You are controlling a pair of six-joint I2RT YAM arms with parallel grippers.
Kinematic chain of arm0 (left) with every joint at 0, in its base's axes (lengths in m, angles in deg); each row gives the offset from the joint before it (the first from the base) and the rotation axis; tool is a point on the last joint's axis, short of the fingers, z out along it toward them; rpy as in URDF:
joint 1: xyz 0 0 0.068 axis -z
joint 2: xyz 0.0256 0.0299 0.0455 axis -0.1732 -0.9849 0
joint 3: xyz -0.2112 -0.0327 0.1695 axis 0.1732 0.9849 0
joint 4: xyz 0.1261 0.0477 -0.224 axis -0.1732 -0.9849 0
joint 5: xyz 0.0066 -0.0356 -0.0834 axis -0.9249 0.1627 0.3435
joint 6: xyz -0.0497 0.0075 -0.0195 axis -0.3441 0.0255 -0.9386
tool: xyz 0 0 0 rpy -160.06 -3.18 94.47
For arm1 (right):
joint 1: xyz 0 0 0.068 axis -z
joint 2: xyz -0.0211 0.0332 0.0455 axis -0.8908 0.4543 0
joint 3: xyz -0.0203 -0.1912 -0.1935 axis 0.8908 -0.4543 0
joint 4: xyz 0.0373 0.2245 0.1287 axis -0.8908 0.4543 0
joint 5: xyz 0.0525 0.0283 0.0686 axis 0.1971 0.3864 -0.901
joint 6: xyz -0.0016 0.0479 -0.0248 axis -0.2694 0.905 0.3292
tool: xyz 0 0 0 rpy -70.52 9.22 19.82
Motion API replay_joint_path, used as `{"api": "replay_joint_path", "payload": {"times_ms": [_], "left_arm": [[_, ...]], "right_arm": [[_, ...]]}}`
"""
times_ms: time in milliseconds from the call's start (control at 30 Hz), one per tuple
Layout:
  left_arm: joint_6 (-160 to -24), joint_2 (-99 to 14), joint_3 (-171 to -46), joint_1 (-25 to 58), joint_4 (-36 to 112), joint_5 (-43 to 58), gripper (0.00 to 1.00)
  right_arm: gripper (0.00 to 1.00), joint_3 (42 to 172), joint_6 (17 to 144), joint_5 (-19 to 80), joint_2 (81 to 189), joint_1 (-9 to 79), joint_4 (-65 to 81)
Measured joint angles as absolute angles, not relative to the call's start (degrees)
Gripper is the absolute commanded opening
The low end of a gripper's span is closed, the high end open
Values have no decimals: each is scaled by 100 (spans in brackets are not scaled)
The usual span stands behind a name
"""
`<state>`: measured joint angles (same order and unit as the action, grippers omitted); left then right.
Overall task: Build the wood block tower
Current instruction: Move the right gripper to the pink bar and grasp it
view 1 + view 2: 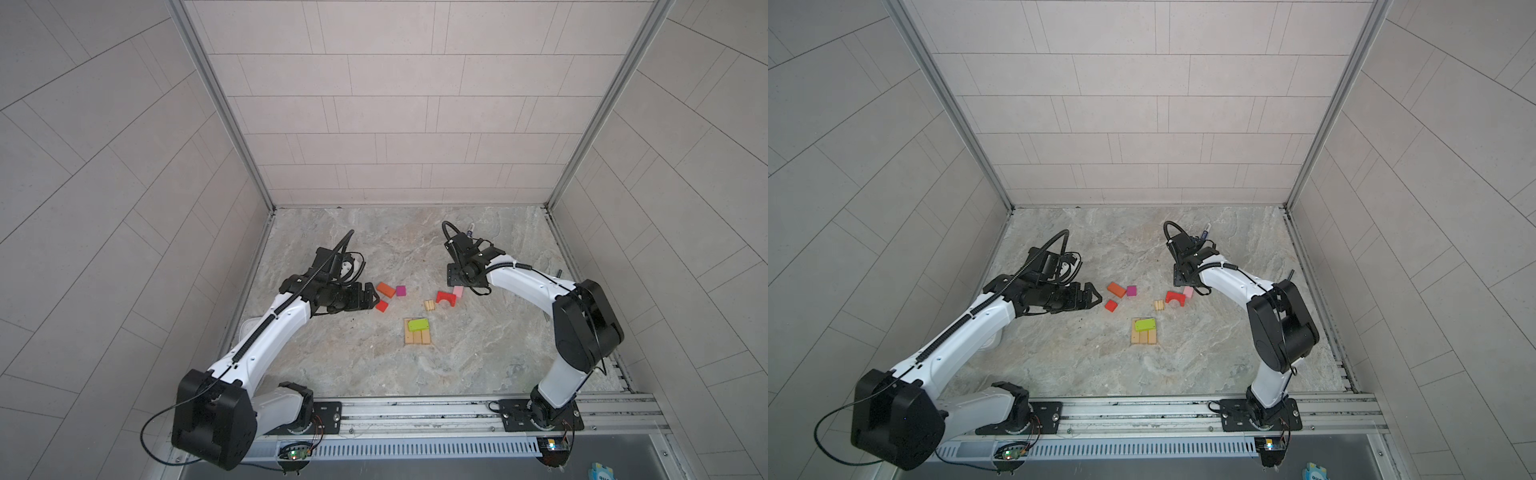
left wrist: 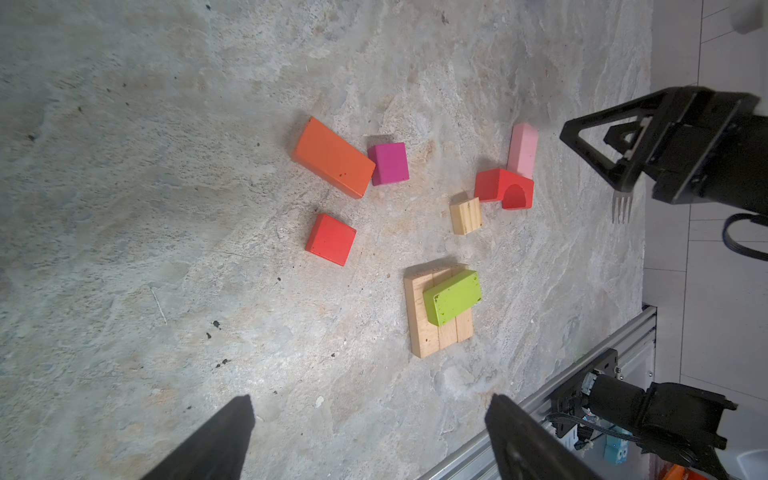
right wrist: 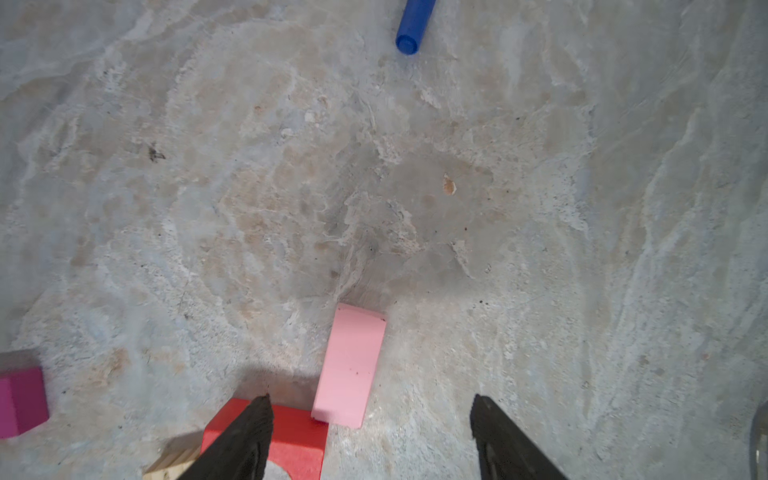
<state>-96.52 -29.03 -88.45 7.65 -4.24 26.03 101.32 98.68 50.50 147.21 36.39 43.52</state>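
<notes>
Three tan planks (image 1: 417, 337) lie side by side near the middle of the table, and a lime-green brick (image 1: 417, 324) rests across them. The same stack shows in the left wrist view, green brick (image 2: 453, 297) on planks (image 2: 419, 328). Loose blocks lie behind it: orange brick (image 1: 385, 289), magenta cube (image 1: 400, 290), red cube (image 1: 382, 306), small tan block (image 1: 429, 306), red arch (image 1: 446, 298) and pink brick (image 1: 458, 291). My left gripper (image 2: 372, 399) is open and empty, just left of the red cube. My right gripper (image 3: 370, 397) is open above the pink brick (image 3: 353, 365) and red arch (image 3: 297, 432), holding nothing.
A blue marker pen (image 3: 413, 27) lies behind the right wrist, also seen in a top view (image 1: 471, 230). A dark slim tool (image 1: 559, 273) lies by the right wall. An aluminium rail (image 1: 415, 409) runs along the front edge. Tiled walls close in three sides.
</notes>
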Motion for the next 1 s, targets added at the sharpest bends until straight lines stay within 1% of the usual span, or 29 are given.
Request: {"api": "replay_joint_path", "payload": {"times_ms": [233,400,600,733,767,833,1000], "left_arm": [[-9652,-2903,-8845,765,-424,2601,94],[-9652,-2903,-8845,765,-424,2603,94],[-9652,-2903,-8845,765,-424,2601,94],[-9652,-2903,-8845,765,-424,2601,94],[-9652,-2903,-8845,765,-424,2601,94],[-9652,-2903,-8845,765,-424,2599,94],[-9652,-2903,-8845,765,-424,2590,94]], "right_arm": [[65,10414,10010,4807,15510,3753,4262],[57,10307,10086,4717,15711,3755,4184],[44,10134,10163,4656,15641,3759,3978],[28,9859,10178,4612,15453,3820,3869],[27,9791,10176,4599,15396,3838,3860],[24,9616,10196,4580,15247,3882,3856],[24,9146,10205,4573,14834,3925,3900]]}}
